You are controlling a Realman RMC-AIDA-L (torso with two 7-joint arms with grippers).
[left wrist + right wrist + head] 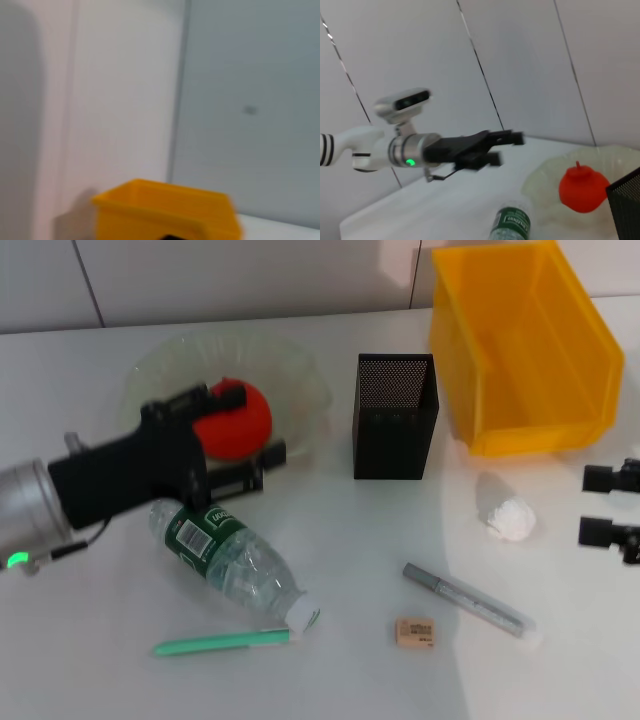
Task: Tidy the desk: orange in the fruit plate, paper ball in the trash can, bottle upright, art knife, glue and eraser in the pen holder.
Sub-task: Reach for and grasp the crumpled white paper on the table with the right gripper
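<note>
The orange (232,428) lies in the pale-green fruit plate (300,365); the right wrist view shows the orange (582,187) there too, clear of the fingers. My left gripper (260,425) is open and empty, raised over the plate's front, and it also shows in the right wrist view (507,147). The bottle (225,555) lies on its side, cap toward me. A green art knife (225,642), the beige eraser (415,631), a grey glue stick (470,600) and the white paper ball (510,518) lie on the desk. My right gripper (605,505) is open at the right edge.
The black mesh pen holder (395,415) stands in the middle, right of the plate. The yellow trash can (525,345) stands at the back right and shows in the left wrist view (165,210). A white panelled wall runs behind the desk.
</note>
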